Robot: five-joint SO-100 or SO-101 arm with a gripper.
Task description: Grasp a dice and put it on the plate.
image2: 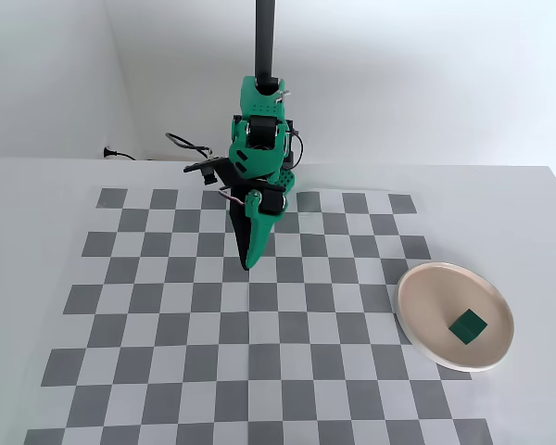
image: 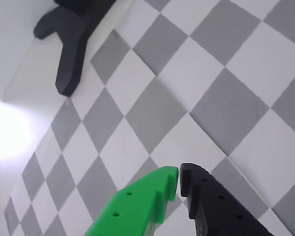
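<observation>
In the fixed view the dark green dice (image2: 467,325) lies inside the beige-pink plate (image2: 426,315) at the right of the checkered mat. My gripper (image2: 248,263) is tilted more sideways than down over the mat's middle, far left of the plate, folded close to the arm's base. In the wrist view the gripper (image: 179,178) shows a green finger (image: 137,206) and a black finger (image: 211,206) with tips touching and nothing between them. Dice and plate are out of the wrist view.
The checkered mat (image2: 167,315) covers the white table. The arm's base and a black post (image2: 265,37) stand at the back with a cable (image2: 181,141) to the left. A black bracket (image: 69,44) shows at the wrist view's top left, with a glare patch (image: 5,130).
</observation>
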